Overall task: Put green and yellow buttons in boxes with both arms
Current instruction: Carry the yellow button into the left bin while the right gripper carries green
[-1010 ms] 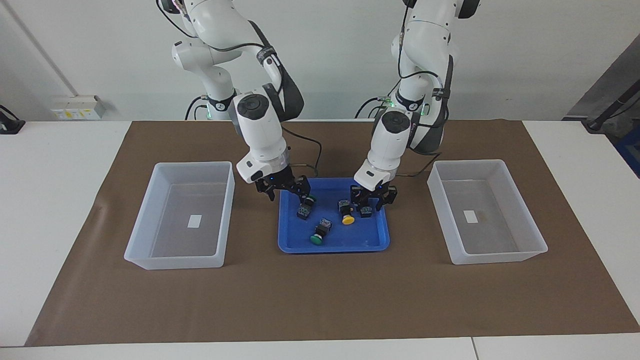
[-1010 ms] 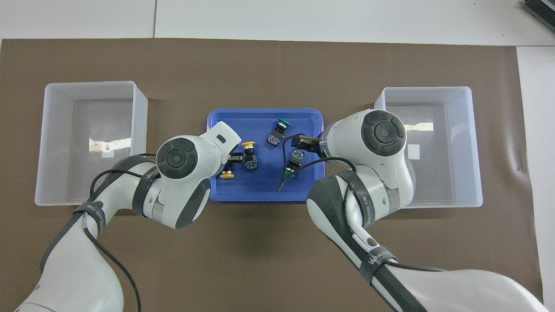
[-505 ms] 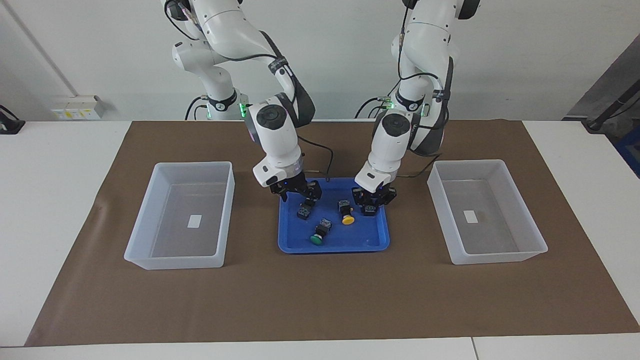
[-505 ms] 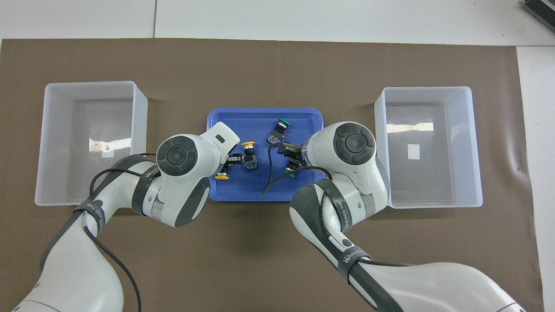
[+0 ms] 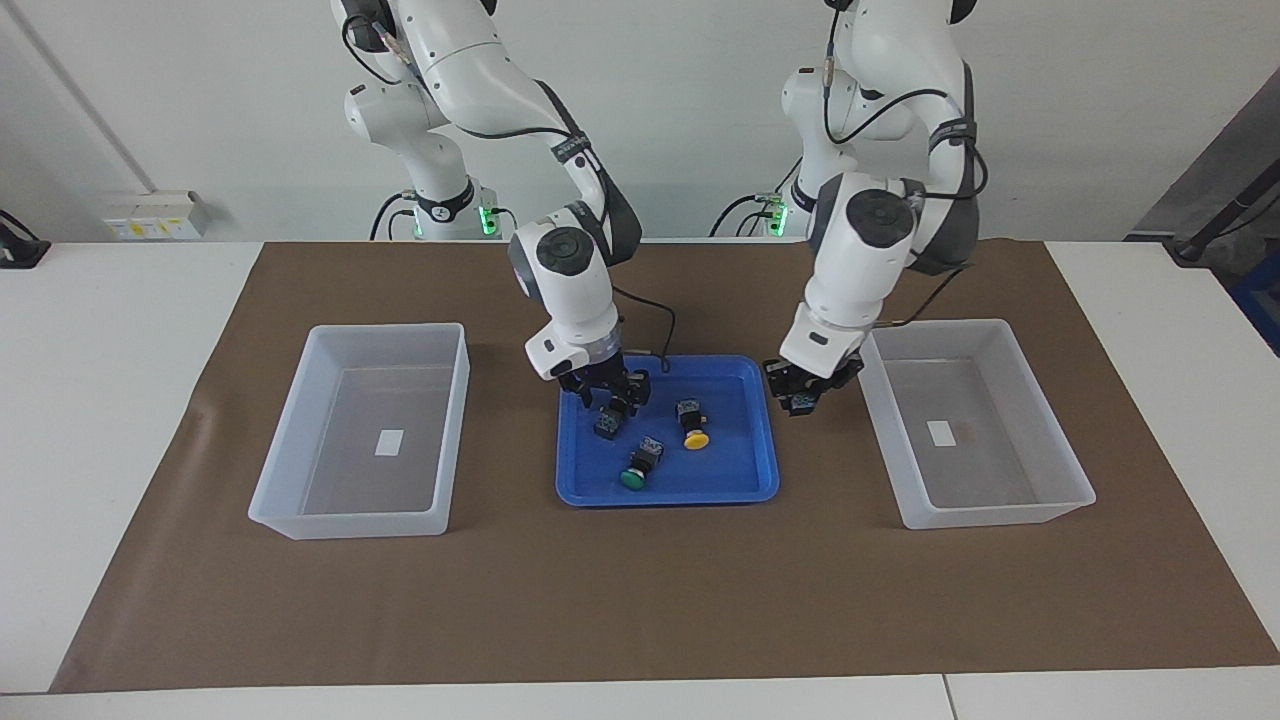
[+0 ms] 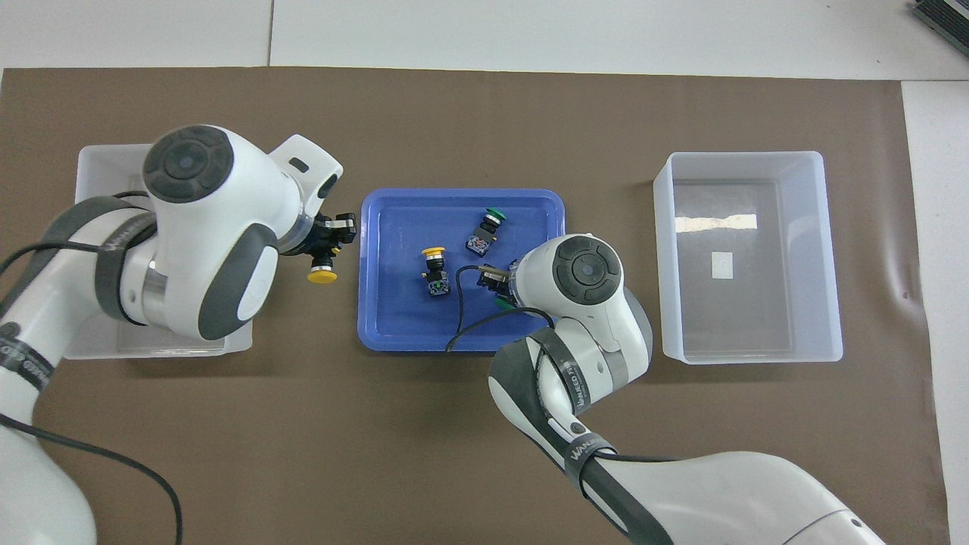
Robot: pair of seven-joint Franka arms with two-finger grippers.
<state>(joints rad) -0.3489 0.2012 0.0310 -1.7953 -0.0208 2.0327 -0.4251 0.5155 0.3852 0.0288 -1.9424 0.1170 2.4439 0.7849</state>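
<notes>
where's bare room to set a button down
Both translucent white plastic boxes are bare inside, as is the brown mat farther from the robots than them. Crowded: the shallow blue tray, three buttons and the right gripper over it; left gripper over the mat beside it.

One yellow button (image 6: 322,266) hangs gripped above the mat. In the blue tray (image 6: 394,333): green button (image 6: 485,227) at one o'clock, yellow button (image 6: 434,266) central, another green button (image 5: 613,415) at four, boxes (image 5: 360,430) (image 5: 975,425) flanking
</notes>
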